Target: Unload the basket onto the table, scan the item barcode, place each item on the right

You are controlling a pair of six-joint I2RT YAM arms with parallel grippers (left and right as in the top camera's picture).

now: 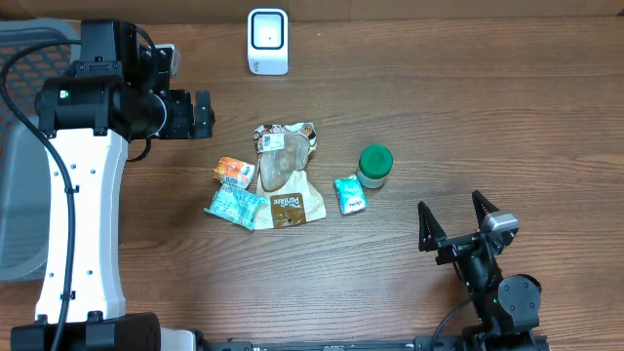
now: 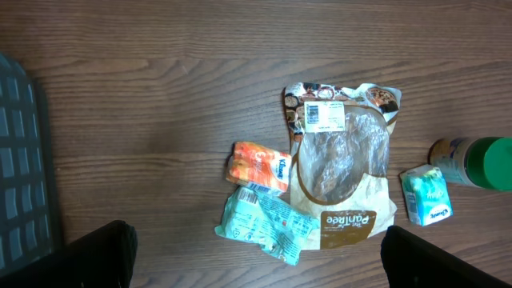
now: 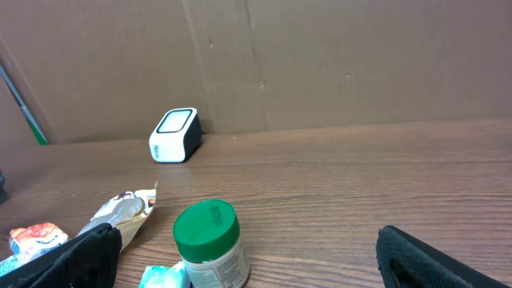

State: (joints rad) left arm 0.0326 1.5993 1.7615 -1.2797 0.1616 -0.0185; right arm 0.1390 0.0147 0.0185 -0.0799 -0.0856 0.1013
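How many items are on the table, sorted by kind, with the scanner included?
Tissue packs: 3 (orange pack, large teal pack, small teal pack)
Brown windowed bag: 1
Green-lidded jar: 1
White scanner: 1
Total: 6

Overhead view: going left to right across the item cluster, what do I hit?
Orange packet → brown bag → small teal pack → green-lidded jar. The larger teal wrapper lies level with the orange packet, so it's left out.
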